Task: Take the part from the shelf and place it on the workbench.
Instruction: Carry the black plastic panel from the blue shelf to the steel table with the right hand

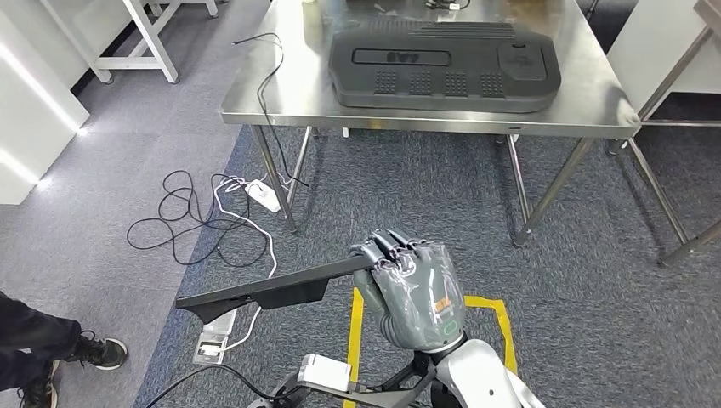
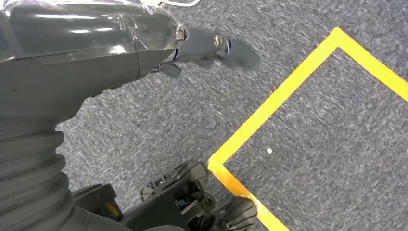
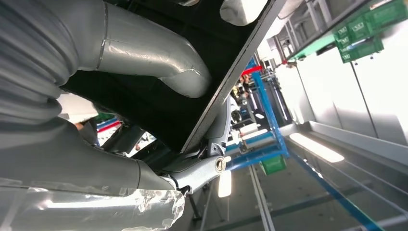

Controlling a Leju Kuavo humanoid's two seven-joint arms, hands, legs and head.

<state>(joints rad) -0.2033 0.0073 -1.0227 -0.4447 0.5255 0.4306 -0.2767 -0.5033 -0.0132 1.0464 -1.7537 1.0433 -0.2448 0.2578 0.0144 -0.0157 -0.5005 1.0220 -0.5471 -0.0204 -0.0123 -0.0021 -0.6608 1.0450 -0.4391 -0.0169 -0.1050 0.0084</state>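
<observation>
- Steel workbench (image 1: 281, 93) is seen ahead in the head view, on thin legs over grey carpet (image 1: 476, 204).
- Large black moulded cover (image 1: 442, 66) is laid flat on the workbench, toward its near edge, filling most of the middle of the top.
- Right hand (image 1: 414, 289) is raised in front of the body, short of the workbench's near edge, fingers curled tight together over one end of the part (image 1: 255, 293).
- In the right wrist view the thumb (image 3: 159, 57) is pressed against the dark face of the part (image 3: 159, 110), with the other fingers (image 3: 211, 168) closed on its far side, so the part is pinched between them.
- The part is a broad black panel with a rim, seen nearly edge-on in the head view, held roughly level over the carpet and stuck out toward the robot's left; it is well short of the workbench and not touching it.
- Left hand (image 2: 96, 53) is hung low over the carpet beside a yellow tape outline (image 2: 288, 86); nothing is seen in it, and its finger posture cannot be told.
- A black cable (image 1: 183, 217) and a white power strip (image 1: 262, 195) are left on the carpet by the workbench's near-left leg.
- A person's dark shoes (image 1: 59, 361) are seen at the lower-left edge of the head view.
</observation>
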